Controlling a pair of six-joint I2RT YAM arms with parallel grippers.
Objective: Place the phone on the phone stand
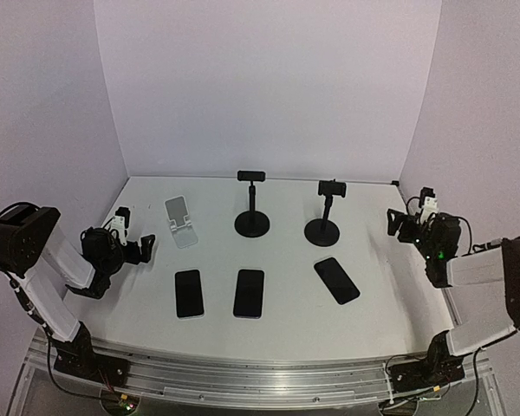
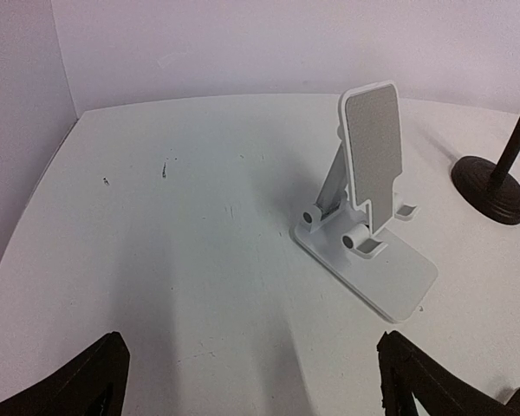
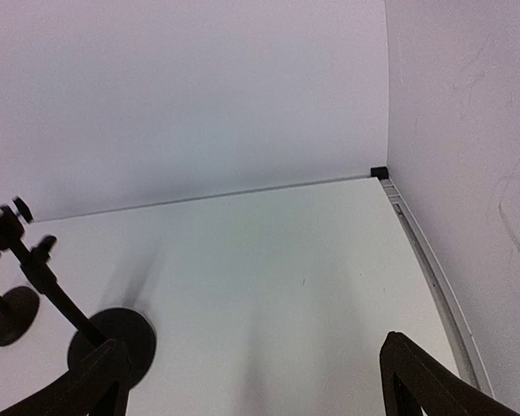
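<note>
Pale lilac walls on three sides; white worktop (image 1: 286, 253) below, showing a few small dark specks in the left wrist view.

Lying flat, screens dark, in a row across the near half of the worktop: left phone (image 1: 189, 293), middle phone (image 1: 249, 293), right phone (image 1: 336, 280). Resting square to the near edge and close together: the first two. Sitting turned at an angle, somewhat apart from the others: the third. Touching no stand, any of the three.

Standing in a row behind the phones:
- white folding stand (image 1: 181, 222), beyond the left phone, backrest tilting upward, two small lips jutting out at its foot;
- centre pole stand (image 1: 251, 208), black, round base, clamp on top, beyond the middle phone;
- right pole stand (image 1: 322, 215), same build, beyond the right phone.

Carrying nothing, all three stands.

Hovering low at the left edge, near the white folding stand: left end effector (image 1: 134, 232), fingers (image 2: 87, 386) spreading wide apart, gripping nothing. Facing the folding stand from its wrist camera, with the round base of the centre pole stand showing at the right edge of that view.

Hovering at the right edge, well apart from the right pole stand: right end effector (image 1: 407, 215), fingers (image 3: 95, 381) likewise spreading wide, gripping nothing. Looking toward the far right corner of the worktop, with both pole stands showing at the left of its wrist view.
</note>
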